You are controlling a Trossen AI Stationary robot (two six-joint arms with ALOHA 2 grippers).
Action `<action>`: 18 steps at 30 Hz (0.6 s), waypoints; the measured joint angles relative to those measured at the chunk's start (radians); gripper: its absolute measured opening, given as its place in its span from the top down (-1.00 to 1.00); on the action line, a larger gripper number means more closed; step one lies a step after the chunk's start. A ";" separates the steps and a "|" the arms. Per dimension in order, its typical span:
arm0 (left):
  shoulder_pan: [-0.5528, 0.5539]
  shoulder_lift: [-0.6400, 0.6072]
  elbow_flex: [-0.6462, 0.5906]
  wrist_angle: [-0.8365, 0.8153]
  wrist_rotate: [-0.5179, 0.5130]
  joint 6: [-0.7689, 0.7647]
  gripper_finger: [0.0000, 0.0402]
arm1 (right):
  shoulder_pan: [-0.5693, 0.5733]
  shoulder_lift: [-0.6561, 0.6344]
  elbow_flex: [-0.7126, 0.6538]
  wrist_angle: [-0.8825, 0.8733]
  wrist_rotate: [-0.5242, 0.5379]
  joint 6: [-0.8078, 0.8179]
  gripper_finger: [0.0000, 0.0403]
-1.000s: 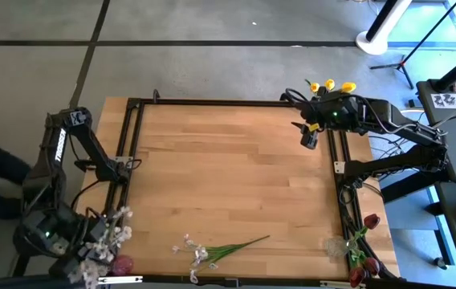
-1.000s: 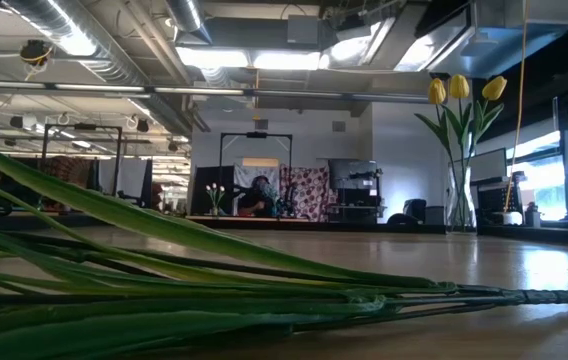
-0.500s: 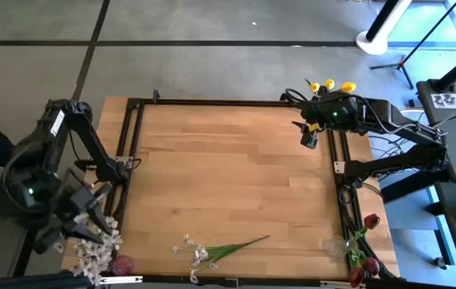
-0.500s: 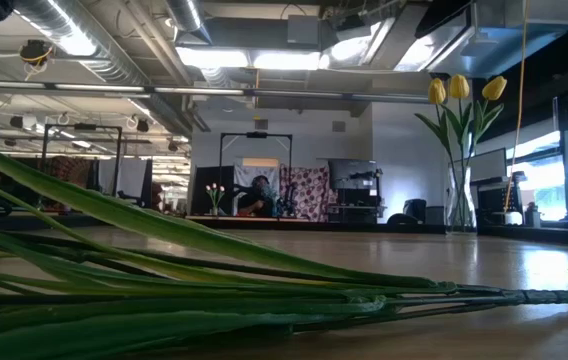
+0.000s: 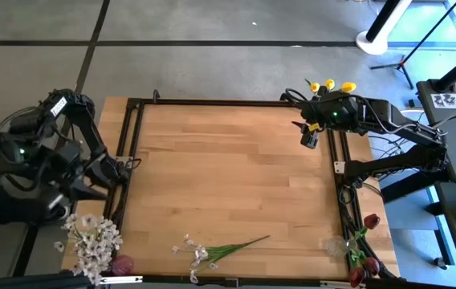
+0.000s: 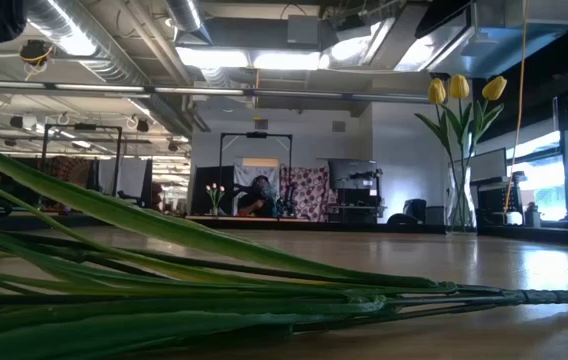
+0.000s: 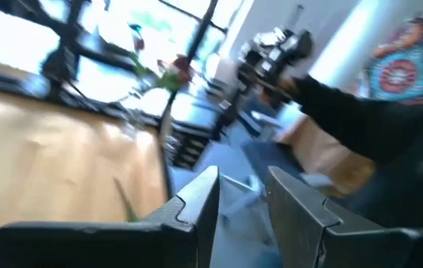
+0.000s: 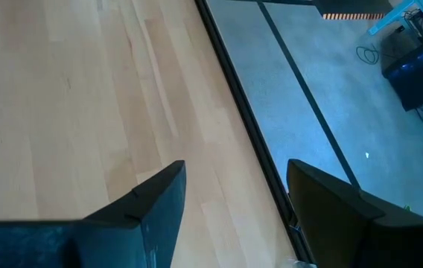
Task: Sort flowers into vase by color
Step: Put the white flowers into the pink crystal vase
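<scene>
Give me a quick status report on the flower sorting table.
Left tool open, empty, off the table's left edge. Right tool open, empty, at far right corner. One white-pink spray lying on the table. Nothing in the way.

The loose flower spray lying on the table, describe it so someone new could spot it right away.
Start at the wooden table and go to its near edge, about midway along. There the loose spray lies flat, green stem pointing toward the right arm's side, tiny white-pink blossoms at the other end. Unlike the white-pink bunch at the left corner, it lies alone.
</scene>
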 joint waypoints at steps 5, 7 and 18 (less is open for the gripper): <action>0.000 0.007 0.000 -0.001 -0.083 0.075 0.46 | 0.000 0.000 0.000 0.000 0.000 0.000 -0.16; 0.000 0.008 0.000 -0.002 -0.094 0.080 0.46 | 0.000 0.000 0.000 0.000 -0.001 0.000 -0.16; 0.000 0.014 0.000 -0.033 -0.102 0.101 0.46 | 0.000 0.000 0.000 0.000 -0.018 0.011 -0.16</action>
